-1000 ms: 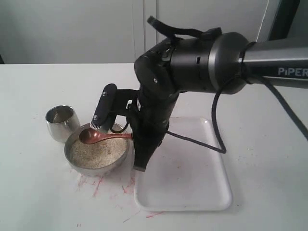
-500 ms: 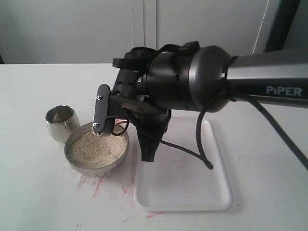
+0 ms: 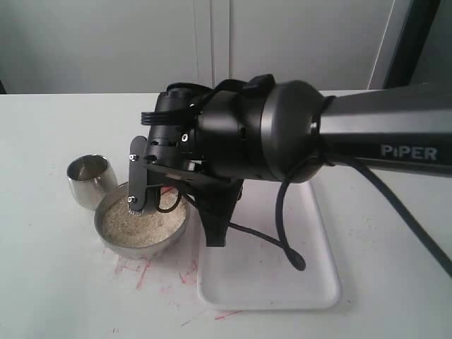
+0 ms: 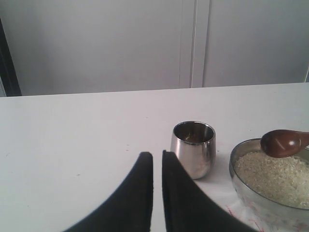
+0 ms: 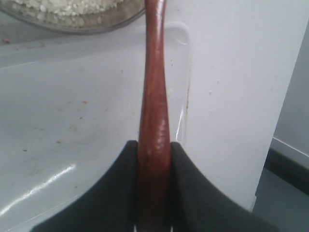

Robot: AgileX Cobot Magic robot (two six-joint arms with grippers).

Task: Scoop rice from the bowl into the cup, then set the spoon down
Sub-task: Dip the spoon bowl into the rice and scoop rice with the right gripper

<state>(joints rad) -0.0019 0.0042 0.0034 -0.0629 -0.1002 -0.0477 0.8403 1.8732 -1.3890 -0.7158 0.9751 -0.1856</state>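
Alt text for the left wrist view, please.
The scoop of a wooden spoon is poised over rice in a steel bowl, beside an upright steel cup on a white table. The left gripper, nearly shut and empty, fills the foreground.

From the ext view I've got the cup (image 3: 90, 178) on the table (image 3: 56, 282), just left of & behind the bowl (image 3: 141, 248), w/ rice (image 3: 141, 222) in the bowl. The tray (image 3: 282, 272) lies right of the bowl, edge just beside it. The spoon (image 4: 285, 142) has its scoop over the rice; its handle runs back over the tray, between the fingers of my R gripper (image 5: 153, 145). My L gripper (image 4: 155, 154) is well back from the cup.
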